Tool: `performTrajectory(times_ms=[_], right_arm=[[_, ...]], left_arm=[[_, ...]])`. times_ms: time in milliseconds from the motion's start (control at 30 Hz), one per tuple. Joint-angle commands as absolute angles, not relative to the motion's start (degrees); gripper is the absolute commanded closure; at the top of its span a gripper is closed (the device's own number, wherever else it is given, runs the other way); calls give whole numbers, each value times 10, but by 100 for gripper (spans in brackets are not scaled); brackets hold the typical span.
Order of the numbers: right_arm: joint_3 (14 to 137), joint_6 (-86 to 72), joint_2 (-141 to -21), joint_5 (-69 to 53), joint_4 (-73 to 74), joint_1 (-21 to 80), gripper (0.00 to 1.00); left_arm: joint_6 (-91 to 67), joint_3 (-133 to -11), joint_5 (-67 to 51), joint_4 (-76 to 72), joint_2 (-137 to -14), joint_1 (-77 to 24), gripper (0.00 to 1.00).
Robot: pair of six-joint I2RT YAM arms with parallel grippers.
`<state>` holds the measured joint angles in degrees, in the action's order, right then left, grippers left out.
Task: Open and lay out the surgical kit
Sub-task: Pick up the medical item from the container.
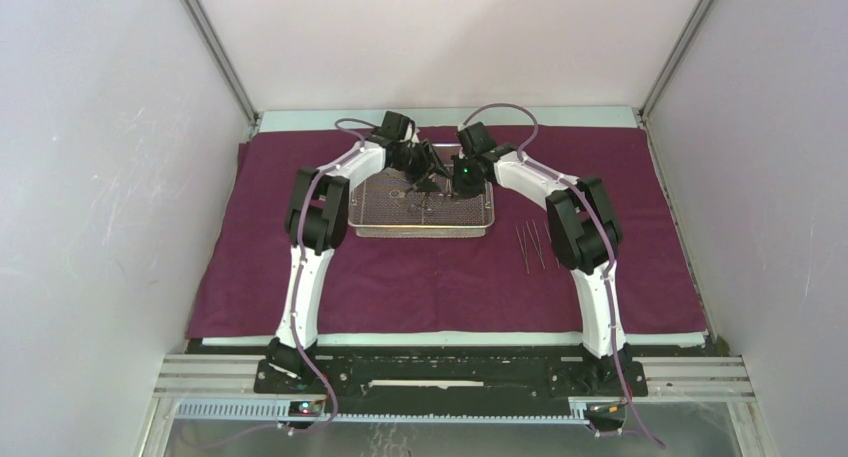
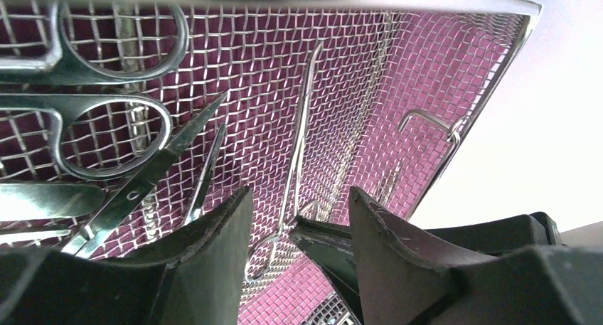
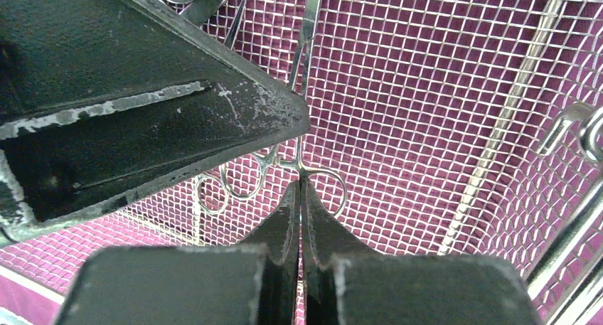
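Note:
The maroon cloth wrap [image 1: 250,267] lies spread flat over the table. On it at the back centre sits the wire-mesh tray [image 1: 420,232], and both arms reach down into it. My left gripper [image 2: 300,191] stands open above the mesh, straddling thin forceps [image 2: 302,119] that lie on the tray floor. My right gripper [image 3: 300,186] is shut, its tips pinched on the forceps [image 3: 302,69] where the ring handles join. Scissors [image 2: 142,176] and other ring-handled tools lie at the left of the tray [image 2: 498,69]. Thin tweezers [image 1: 530,245] lie on the cloth to the tray's right.
White walls enclose the table on three sides. One left finger [image 3: 142,90] looms close over the right gripper, so the two grippers crowd together in the tray. A wire handle [image 2: 427,119] stands up at the tray's end.

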<state>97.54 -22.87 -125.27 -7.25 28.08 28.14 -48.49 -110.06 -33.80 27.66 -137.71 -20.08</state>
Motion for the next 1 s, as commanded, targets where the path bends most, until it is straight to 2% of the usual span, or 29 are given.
performTrajectory(times_ms=[0, 733, 967], right_arm=[[987, -227, -1216, -80, 276, 279, 100], [977, -232, -1194, -91, 268, 277, 100], [970, -236, -1190, -111, 253, 276, 100]], left_arm=[[-491, -1130, -371, 255, -1390, -202, 43], [-534, -1094, -395, 211, -1401, -200, 42], [-565, -1090, -443, 156, -1412, -206, 42]])
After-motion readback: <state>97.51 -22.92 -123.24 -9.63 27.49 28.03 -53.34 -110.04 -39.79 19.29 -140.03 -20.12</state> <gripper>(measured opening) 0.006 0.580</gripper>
